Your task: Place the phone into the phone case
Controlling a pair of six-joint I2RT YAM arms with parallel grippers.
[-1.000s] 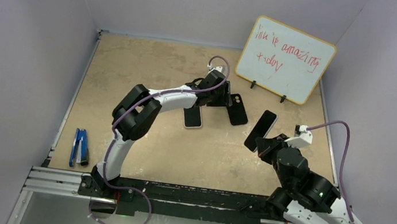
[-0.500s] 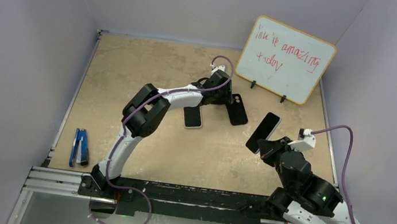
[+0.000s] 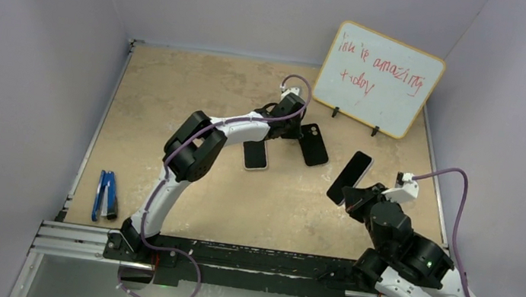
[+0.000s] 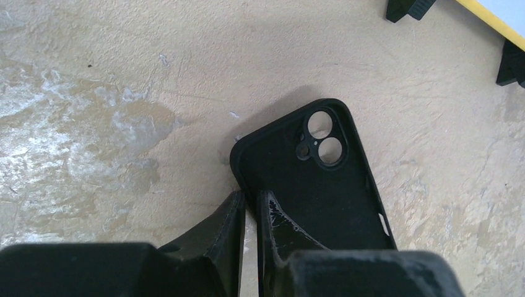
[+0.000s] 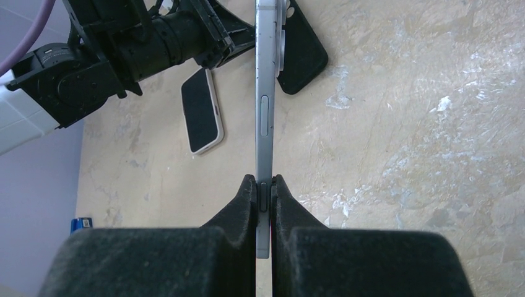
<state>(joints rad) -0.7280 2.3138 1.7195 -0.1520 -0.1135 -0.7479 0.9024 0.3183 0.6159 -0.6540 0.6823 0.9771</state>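
**Phone clamped on my right, case pinched on my left**

My right gripper point(image 5: 264, 185) is closed on the lower end of the phone point(image 5: 265, 93). I see it edge-on from the wrist, its camera bump facing right. From above, the phone sits tilted, near the phone case point(image 4: 316, 185) but apart from it. My left gripper point(image 4: 251, 201) is closed on the case's side wall, one finger inside and one outside. The case lies open side up on the table point(image 3: 175, 91). A second phone point(image 3: 255, 155) lies screen-up beside it, and a whiteboard point(image 3: 376, 79) stands behind.
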